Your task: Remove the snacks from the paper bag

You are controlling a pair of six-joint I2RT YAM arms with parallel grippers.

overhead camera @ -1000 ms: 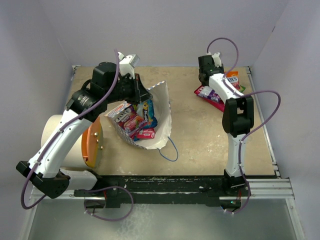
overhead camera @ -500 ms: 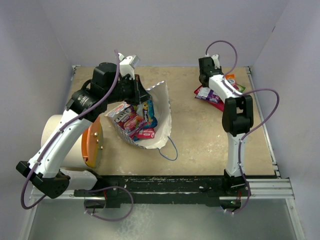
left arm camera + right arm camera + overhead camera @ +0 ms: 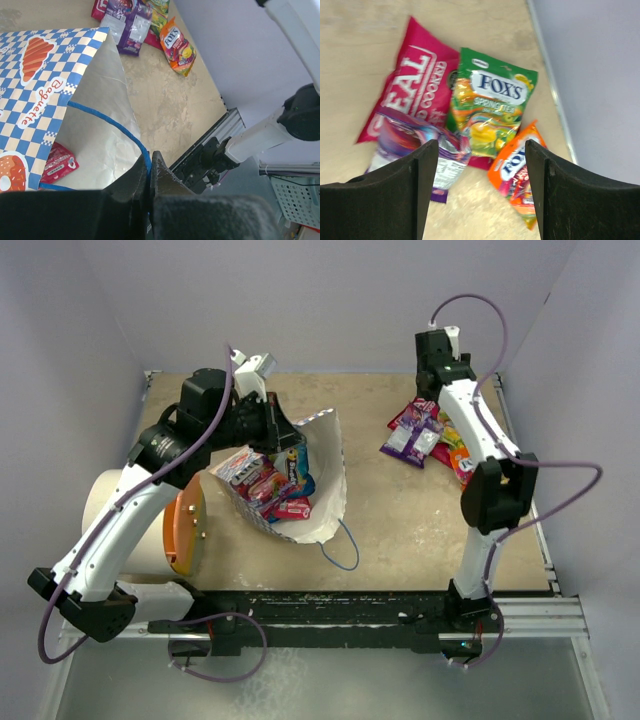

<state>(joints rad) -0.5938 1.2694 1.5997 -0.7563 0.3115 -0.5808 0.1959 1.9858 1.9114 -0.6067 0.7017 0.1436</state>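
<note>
The paper bag point(image 3: 325, 475) stands upright at centre left with its mouth open. Several snacks point(image 3: 265, 482) show inside it. My left gripper point(image 3: 149, 156) is shut on the bag's blue cord handle point(image 3: 107, 125). More snacks lie in a pile at the back right: a pink-red packet point(image 3: 415, 80), a green one point(image 3: 492, 107), an orange one point(image 3: 517, 180) and a purple one point(image 3: 415, 145). My right gripper point(image 3: 482, 150) hangs open above this pile, with nothing between its fingers.
A white cylinder point(image 3: 115, 515) with an orange lid point(image 3: 185, 525) lies on its side left of the bag, beside my left arm. Purple walls close the back and sides. A metal rail point(image 3: 520, 615) runs along the near edge.
My right gripper has opened, let the purple packet drop onto the pile, and risen away from it. My left gripper has kept its hold on the bag, shifting slightly.
</note>
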